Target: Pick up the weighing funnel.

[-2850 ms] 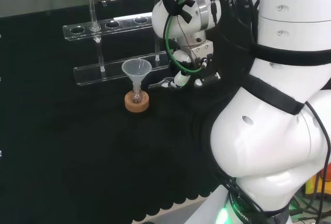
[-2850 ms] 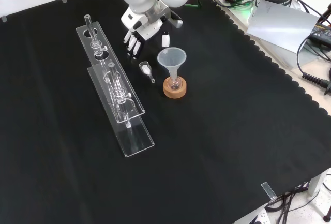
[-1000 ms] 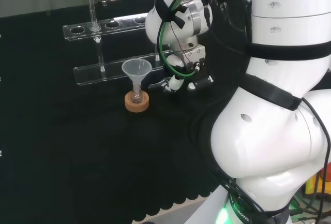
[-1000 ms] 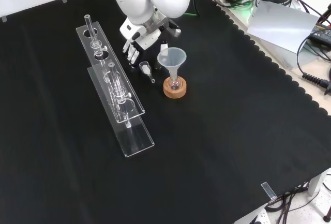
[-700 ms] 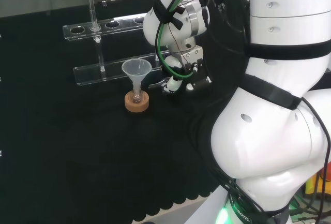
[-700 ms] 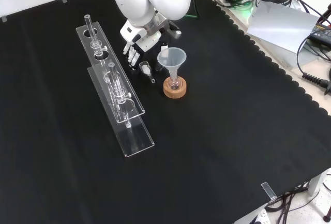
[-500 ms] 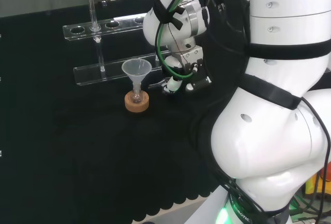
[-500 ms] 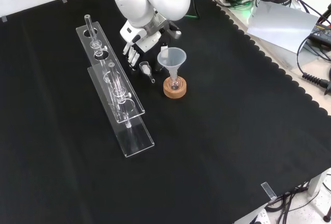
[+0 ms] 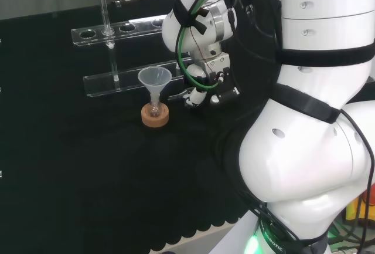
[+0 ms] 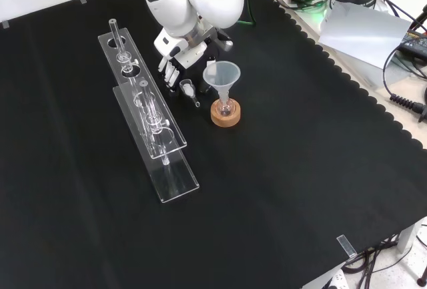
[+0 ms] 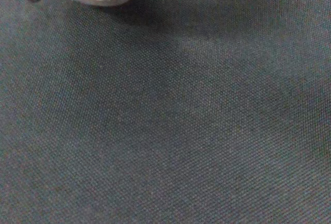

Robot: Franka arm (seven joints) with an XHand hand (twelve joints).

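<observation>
Down toward the cloth went the hand [image 10: 175, 57] since the earlier frames, and closer to the weighing funnel [image 10: 189, 90]. Its fingers [image 10: 169, 71] pointed down, fairly straight, and held nothing. In the front view they hung just to the left of the weighing funnel and a little above it, not touching. The weighing funnel lay flat on the counter [image 10: 280, 189], between the rack [image 10: 150, 122] and the funnel [image 10: 221, 75] on its cork ring [image 10: 225, 115].

So the task looked only begun. The reach seemed nearly done, but the grab and the lift were still left to do.

Black cloth with a wavy edge covered the counter, and up close its weave [image 11: 181, 120] looked fine and even. Past the edge, at the front view's right, lay a grey sheet [image 10: 363, 32] and some cables [image 10: 400, 95].
</observation>
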